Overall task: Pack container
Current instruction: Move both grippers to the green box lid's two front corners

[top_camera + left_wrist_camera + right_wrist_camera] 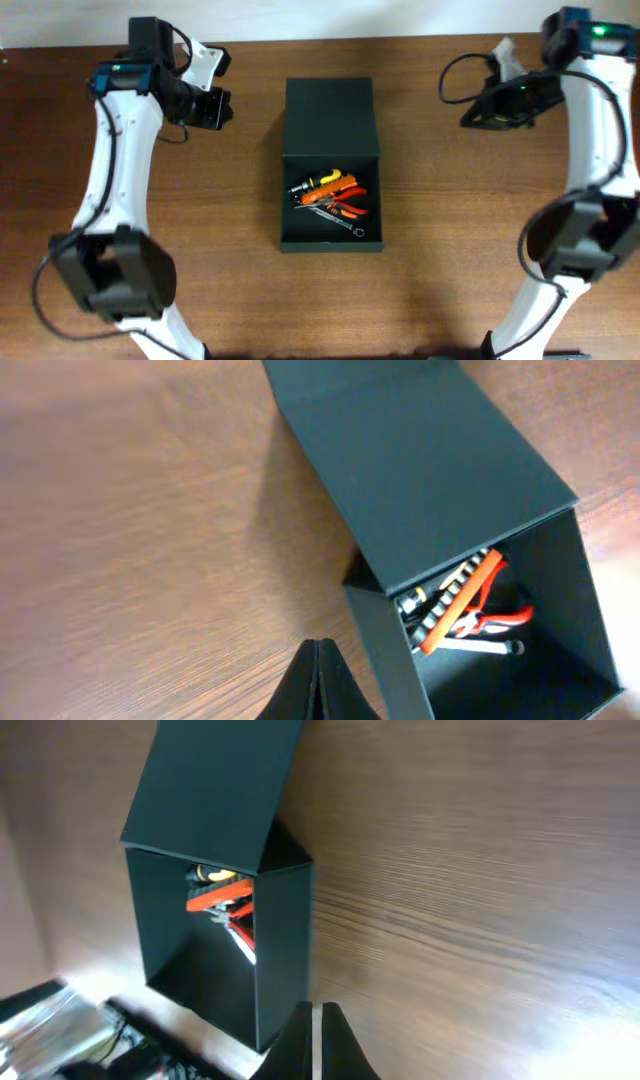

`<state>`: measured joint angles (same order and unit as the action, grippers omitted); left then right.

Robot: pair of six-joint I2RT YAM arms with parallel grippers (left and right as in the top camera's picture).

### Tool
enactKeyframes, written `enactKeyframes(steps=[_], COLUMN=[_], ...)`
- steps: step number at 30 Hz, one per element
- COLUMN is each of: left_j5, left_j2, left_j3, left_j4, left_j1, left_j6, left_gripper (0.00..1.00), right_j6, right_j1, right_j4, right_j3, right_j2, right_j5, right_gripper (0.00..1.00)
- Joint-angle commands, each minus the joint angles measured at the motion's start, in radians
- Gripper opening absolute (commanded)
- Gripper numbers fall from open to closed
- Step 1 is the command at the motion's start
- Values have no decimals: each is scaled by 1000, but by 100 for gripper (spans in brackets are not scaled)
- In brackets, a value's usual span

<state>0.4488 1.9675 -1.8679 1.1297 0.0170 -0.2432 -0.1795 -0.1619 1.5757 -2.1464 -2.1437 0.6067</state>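
Observation:
The container (pixel 330 115) is a dark green-black box in the middle of the table. Its flap lid is open, folded back beyond the box's far edge. Orange-handled hand tools (pixel 330 195) and a metal wrench lie inside. The box also shows in the left wrist view (pixel 420 470) and the right wrist view (pixel 215 780), with the tools (pixel 460 605) (pixel 222 898) inside. My left gripper (pixel 210 108) (pixel 320 660) is shut and empty, left of the box. My right gripper (pixel 480 112) (pixel 318 1020) is shut to a thin slit and empty, right of the box.
The brown wooden table (pixel 200 230) carries the box. Both arm bases stand at the near edge. Cables and clutter (pixel 60 1030) lie beyond the table's edge in the right wrist view.

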Motion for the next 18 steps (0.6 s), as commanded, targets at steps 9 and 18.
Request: enactKeyframes(steps=[9, 18], left_j5=[297, 335], left_j2=[363, 466], left_j3=[15, 15], left_j4=[-13, -71], left_j1=[-4, -26], left_j6=[15, 42], left_gripper=[2, 2], right_j6=[-79, -116], right_j1=[86, 109], right_j4=[-40, -83], right_j3=[3, 3], right_j2=[-278, -448], right_j5=[159, 258], right_gripper=[4, 4])
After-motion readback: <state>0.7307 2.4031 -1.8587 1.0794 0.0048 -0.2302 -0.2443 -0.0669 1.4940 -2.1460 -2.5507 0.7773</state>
